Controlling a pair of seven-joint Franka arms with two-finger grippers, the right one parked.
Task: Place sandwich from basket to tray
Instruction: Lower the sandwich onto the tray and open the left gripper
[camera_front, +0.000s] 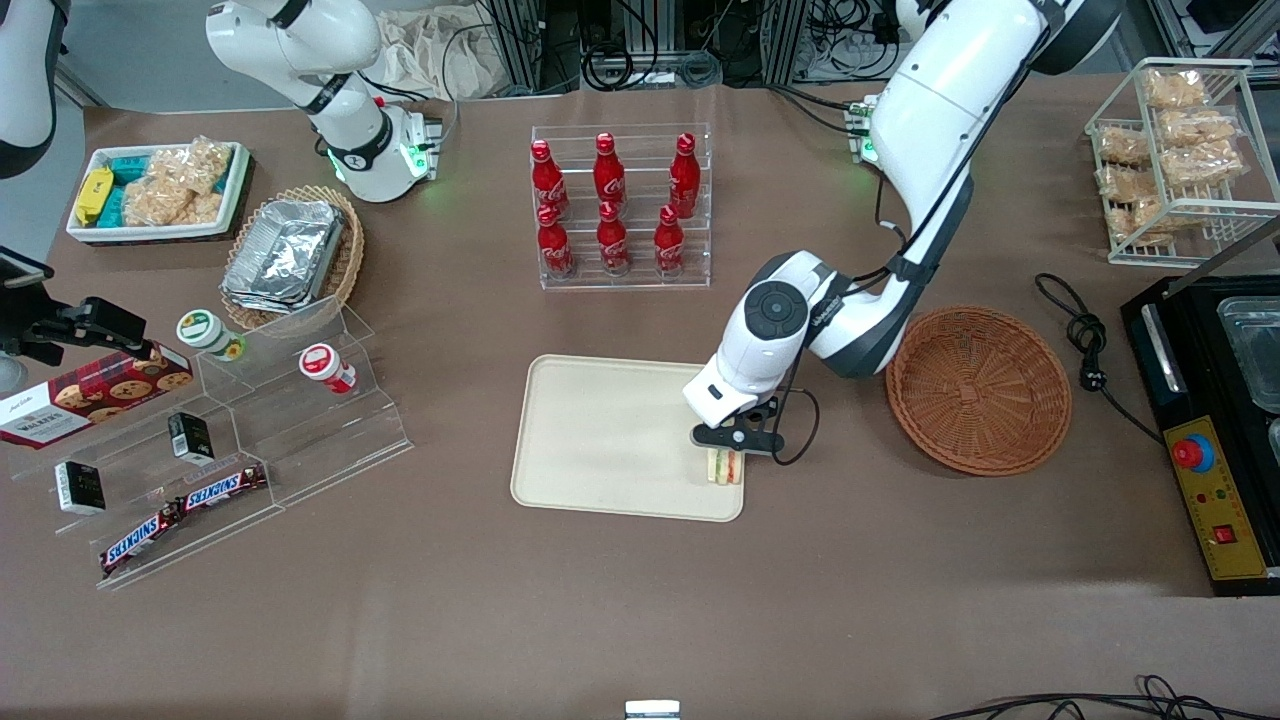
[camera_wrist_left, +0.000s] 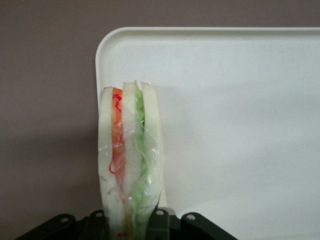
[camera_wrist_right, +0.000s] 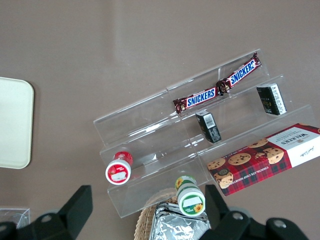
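Observation:
The clear-wrapped sandwich, white bread with orange, red and green layers, is held edge-up between the fingers of my left gripper, which is shut on it. It is low over the cream tray, at the tray's corner nearest the front camera on the basket's side. I cannot tell whether it touches the tray. The round reddish-brown wicker basket sits beside the tray toward the working arm's end and has nothing in it.
A clear rack of red bottles stands farther from the front camera than the tray. An acrylic step shelf with snacks lies toward the parked arm's end. A black machine and its cable flank the basket.

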